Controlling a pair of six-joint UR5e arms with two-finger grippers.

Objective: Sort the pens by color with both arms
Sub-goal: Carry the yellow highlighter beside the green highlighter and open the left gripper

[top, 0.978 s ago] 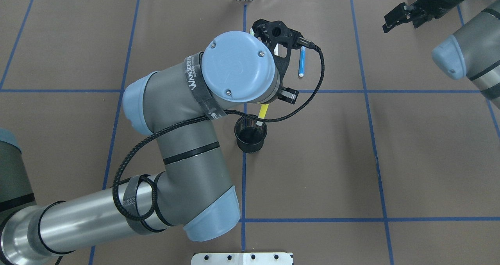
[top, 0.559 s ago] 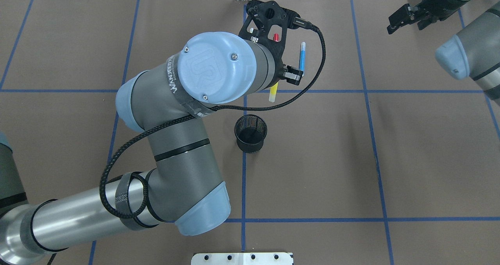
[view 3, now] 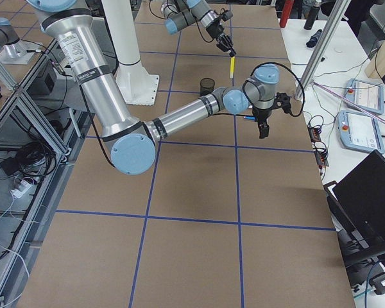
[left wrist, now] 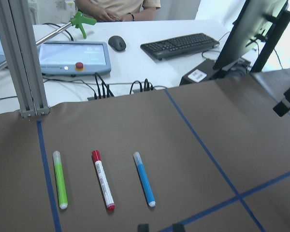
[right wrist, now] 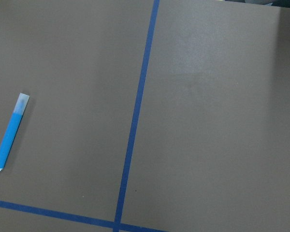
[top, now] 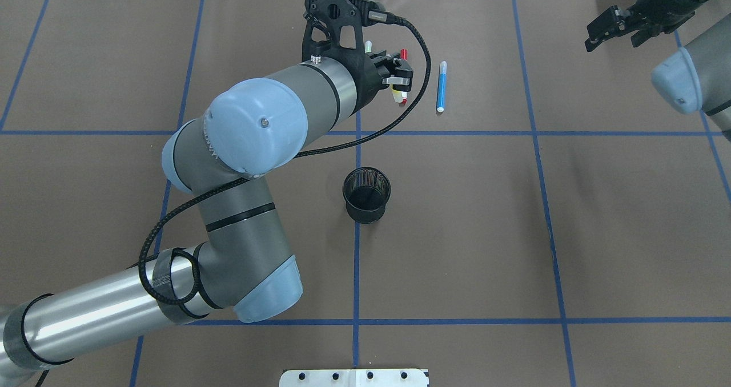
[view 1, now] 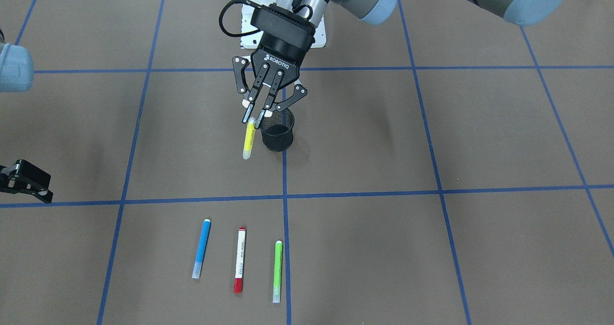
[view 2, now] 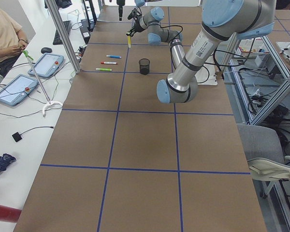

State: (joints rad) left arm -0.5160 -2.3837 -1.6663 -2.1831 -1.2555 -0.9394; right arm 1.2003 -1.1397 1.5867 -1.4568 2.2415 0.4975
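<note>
My left gripper [view 1: 254, 119] is shut on the top of the yellow pen [view 1: 248, 141], which hangs nearly upright in the air beside the black mesh cup [view 1: 277, 134]. In the overhead view this gripper [top: 396, 83] hovers over the row of pens and hides most of two of them. The blue pen [view 1: 201, 248], the white pen with red ends [view 1: 240, 260] and the green pen [view 1: 277, 271] lie side by side on the mat. My right gripper [top: 615, 28] hangs apart at the far right corner, open and empty.
Blue tape lines divide the brown mat into squares. Beyond the mat's far edge a white desk carries touch panels [left wrist: 72, 57], a keyboard [left wrist: 184, 45], cables and a metal post [left wrist: 25, 63]. A person sits there. The white pedestal base [top: 354, 378] lies at the near edge.
The left gripper lifted the yellow pen away from the cup and carried it to the far side over the pen row, its wrist turning. The right gripper drifted slightly further right.
</note>
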